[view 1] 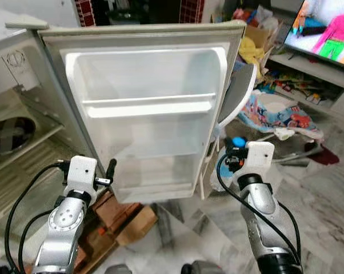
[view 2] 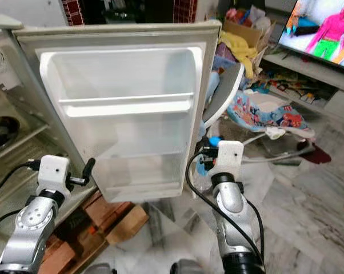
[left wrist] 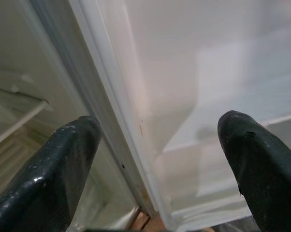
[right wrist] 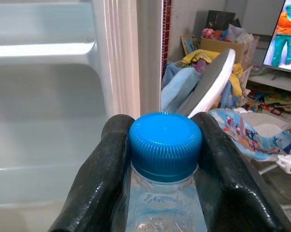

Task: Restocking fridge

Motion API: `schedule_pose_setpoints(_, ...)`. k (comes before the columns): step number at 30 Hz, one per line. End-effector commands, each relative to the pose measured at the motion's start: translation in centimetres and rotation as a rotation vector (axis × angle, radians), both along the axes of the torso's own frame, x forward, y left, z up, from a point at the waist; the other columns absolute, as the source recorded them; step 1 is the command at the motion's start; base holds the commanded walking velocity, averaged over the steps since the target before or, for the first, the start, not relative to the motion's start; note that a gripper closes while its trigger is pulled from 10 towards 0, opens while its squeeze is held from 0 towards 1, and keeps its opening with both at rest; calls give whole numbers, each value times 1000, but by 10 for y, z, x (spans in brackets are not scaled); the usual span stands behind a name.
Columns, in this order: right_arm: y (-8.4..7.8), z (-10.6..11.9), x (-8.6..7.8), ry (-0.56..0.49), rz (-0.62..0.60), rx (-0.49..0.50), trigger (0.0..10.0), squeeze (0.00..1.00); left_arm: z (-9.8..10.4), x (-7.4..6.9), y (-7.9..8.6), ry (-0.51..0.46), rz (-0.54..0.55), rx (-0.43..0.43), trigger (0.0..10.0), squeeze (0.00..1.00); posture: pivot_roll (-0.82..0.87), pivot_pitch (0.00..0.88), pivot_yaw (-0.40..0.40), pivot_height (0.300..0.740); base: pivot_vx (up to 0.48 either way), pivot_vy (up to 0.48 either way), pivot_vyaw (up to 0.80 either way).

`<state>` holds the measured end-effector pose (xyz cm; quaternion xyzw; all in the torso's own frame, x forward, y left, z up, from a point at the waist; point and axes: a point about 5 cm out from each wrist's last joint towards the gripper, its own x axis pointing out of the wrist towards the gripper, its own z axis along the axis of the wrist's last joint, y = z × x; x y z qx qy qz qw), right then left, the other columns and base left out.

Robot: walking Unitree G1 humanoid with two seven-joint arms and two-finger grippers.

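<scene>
The right pincer [right wrist: 165, 164] is clamped just under the blue cap of a clear water bottle [right wrist: 165, 145], which stands upright between its fingers. Just ahead and to that pincer's left lies the open fridge door [view 1: 155, 108], its shelves bare, but the left arm is nearer. The left pincer [left wrist: 160, 159], fingers apart and holding nothing, hovers at the door's hinge-side edge.

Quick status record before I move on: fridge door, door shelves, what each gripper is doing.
fridge door: open, inner side facing the robot
door shelves: upper and lower hold nothing visible
right gripper: jaws shut on water bottle at its neck, blue cap up, beside the door's free edge
left gripper: jaws open, holding nothing, at the door's hinge-side edge
</scene>
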<state>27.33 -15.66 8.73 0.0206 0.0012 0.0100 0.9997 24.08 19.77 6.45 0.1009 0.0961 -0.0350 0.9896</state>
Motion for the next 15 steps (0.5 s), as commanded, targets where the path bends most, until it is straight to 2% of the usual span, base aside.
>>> schedule_pose_setpoints(1, -3, 6, 5, -18, 0, -8, 10000, 0, 2, -2, 0, -7, 11, -4, 10000, 0, 49, 21, -51, 740, 266, 0, 0)
schedule_pose_setpoints(9, -3, 6, 6, -18, 8, -14, 10000, 0, 3, -1, 1, -4, 10, -15, 10000, 0, 49, 23, -49, 740, 293, 0, 0)
schedule_pose_setpoints(15, -3, 6, 7, -20, 12, -13, 10000, 0, 3, 1, 0, -6, 12, -22, 10000, 0, 47, 18, -49, 740, 225, 349, 0)
